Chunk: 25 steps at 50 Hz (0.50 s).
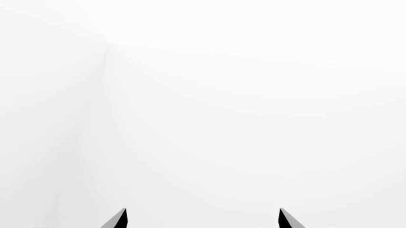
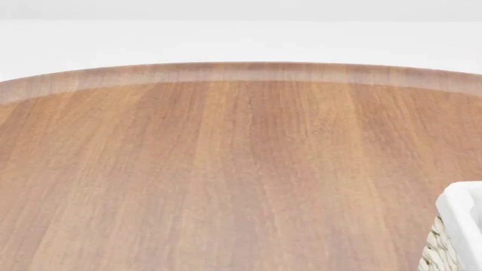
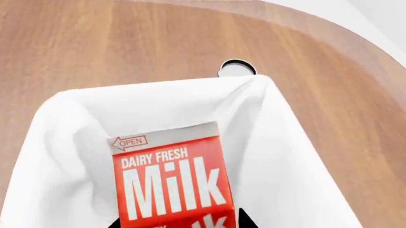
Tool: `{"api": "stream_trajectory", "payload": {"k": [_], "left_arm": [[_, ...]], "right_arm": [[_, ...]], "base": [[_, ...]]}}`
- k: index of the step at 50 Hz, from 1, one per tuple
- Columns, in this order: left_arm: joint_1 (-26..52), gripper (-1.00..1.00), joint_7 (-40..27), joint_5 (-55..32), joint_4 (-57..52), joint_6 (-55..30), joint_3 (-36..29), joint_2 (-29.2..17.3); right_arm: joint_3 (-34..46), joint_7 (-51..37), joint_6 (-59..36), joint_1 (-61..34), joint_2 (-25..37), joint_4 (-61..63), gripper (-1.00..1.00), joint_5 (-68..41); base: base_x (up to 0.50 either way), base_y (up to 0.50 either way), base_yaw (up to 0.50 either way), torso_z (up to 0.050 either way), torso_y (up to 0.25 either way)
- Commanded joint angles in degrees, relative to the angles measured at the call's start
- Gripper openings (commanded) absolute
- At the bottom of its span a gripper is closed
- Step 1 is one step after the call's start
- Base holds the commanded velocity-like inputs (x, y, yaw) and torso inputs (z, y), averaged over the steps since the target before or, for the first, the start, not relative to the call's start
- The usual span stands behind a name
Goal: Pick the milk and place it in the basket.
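Note:
In the right wrist view the milk, a red carton with white "Milk" lettering, sits between my right gripper's dark fingertips. The jaws press both its sides. It hangs over the white cloth liner inside the basket. In the head view only a corner of the basket shows at the lower right, with wicker under the white rim. My left gripper is open and empty, facing a blank white surface. Neither gripper shows in the head view.
The wooden round table fills the head view, its curved far edge against white ground. A small grey disc with a dark rim lies on the table just beyond the basket's far corner.

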<state>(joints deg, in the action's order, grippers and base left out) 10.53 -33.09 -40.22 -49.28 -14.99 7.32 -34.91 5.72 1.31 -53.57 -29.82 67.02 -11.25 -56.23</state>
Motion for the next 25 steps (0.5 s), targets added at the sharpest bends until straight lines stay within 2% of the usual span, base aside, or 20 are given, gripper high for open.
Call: {"api": "stream_trajectory", "payload": {"k": [1, 19, 25], "left_arm": [[0.07, 1.0, -0.04, -0.09, 0.15, 0.19, -0.1, -0.03], [-0.07, 1.0, -0.03, 1.1, 0.06, 0.34, -0.66, -0.37], [-0.35, 1.0, 0.2, 2.36, -0.44, 0.37, -1.2, -0.79]], "right_arm": [[-0.05, 0.29, -0.84, -3.04, 0.39, -1.13, -1.0, 1.99], [2.5, 1.47, -2.17, -6.26, -0.2, -1.67, -1.0, 3.53], [2.9, 1.64, -2.85, -7.48, 0.01, -1.76, -1.0, 3.8]], "base": [[0.0, 0.0, 0.0, 0.0, 0.0], [0.0, 0.0, 0.0, 0.001, 0.001], [0.0, 0.0, 0.0, 0.0, -0.216]]}}
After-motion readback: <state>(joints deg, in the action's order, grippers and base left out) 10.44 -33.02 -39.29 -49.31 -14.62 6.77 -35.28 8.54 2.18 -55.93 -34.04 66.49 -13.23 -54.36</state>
